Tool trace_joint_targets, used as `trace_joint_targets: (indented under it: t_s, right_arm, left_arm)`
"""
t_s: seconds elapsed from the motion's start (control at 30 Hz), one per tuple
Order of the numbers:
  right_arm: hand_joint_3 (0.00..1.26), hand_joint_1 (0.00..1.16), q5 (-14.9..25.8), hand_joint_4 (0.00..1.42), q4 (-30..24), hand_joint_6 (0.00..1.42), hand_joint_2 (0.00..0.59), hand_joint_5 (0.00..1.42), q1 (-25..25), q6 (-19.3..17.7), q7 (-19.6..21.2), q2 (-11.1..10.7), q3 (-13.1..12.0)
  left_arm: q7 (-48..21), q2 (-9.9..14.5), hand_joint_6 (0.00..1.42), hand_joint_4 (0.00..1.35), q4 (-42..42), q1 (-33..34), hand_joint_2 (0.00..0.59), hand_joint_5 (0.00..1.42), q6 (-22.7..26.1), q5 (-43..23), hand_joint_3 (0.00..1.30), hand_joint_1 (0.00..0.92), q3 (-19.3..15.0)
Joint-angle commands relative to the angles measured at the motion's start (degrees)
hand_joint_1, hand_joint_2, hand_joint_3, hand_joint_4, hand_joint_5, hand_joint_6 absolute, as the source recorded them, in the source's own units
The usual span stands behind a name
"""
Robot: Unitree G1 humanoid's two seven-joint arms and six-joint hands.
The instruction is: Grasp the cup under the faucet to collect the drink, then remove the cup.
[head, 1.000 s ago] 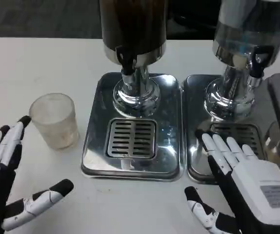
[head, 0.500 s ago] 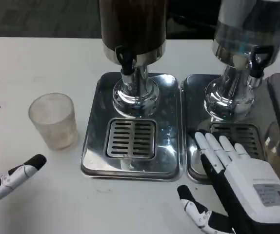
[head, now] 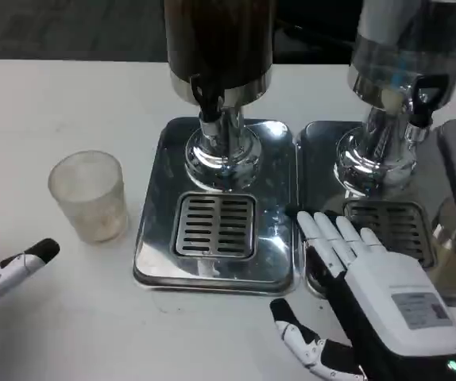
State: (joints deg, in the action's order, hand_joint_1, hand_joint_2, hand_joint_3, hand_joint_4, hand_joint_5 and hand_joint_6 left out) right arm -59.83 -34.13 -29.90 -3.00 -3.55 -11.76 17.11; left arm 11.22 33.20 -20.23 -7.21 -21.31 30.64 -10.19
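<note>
In the head view, the cup (head: 90, 196) stands upright on the white desk (head: 69, 103), just to the left of the steel drip tray (head: 156, 262) and not under the faucet (head: 209, 99) of the dark drink dispenser (head: 218, 40). The cup looks cloudy; I cannot tell if there is any drink inside.

The left robot hand (head: 5, 266) is at the left edge of the picture, apart from the cup, with its fingers spread and holding nothing. The right robot hand (head: 355, 274) is open too, and its fingertips (head: 323, 230) lie over the seam between the two trays, touching no cup.

I judge that the grasp is not yet made and the work is at its first step. The next move calls for the left robot hand to reach to the cup, close around its side, and then place it on the grate (head: 214, 226) below the faucet.
</note>
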Motion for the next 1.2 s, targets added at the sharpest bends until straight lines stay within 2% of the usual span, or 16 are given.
trace_joint_targets:
  t_s: [0.03,0.27,0.67,1.03,1.2]
  right_arm:
    - [0.00,0.42,0.3,0.00,0.7,0.00,0.461,0.00,1.0,0.4,0.6,0.3,0.8]
    - [0.00,0.42,0.1,0.00,1.5,0.00,0.461,0.00,1.7,0.3,2.0,0.8,1.9]
    - [0.00,0.42,0.5,0.00,2.0,0.00,0.461,0.00,2.6,0.4,2.9,1.6,3.7]
    - [0.00,0.42,1.2,0.00,2.9,0.00,0.461,0.00,3.7,-0.5,4.4,2.0,5.2]
    - [0.00,0.42,1.5,0.00,3.3,0.00,0.461,0.00,4.1,-0.3,4.9,2.0,5.6]
  left_arm:
    - [-0.8,1.8,0.00,0.00,-3.6,2.3,0.000,0.00,-1.3,-1.8,0.00,0.000,1.6]
    - [-2.4,3.3,0.00,0.00,-11.3,7.7,0.000,0.00,-3.1,-3.2,0.00,0.000,4.5]
    - [-1.3,4.8,0.00,0.00,-23.0,16.5,0.000,0.00,-5.1,-2.9,0.00,0.000,10.1]
    - [4.7,3.9,0.00,0.00,-35.1,26.0,0.000,0.00,-8.3,-1.0,0.00,0.000,16.9]
    - [6.3,3.4,0.00,0.00,-38.3,28.0,0.000,0.00,-9.3,-0.3,0.00,0.000,19.2]
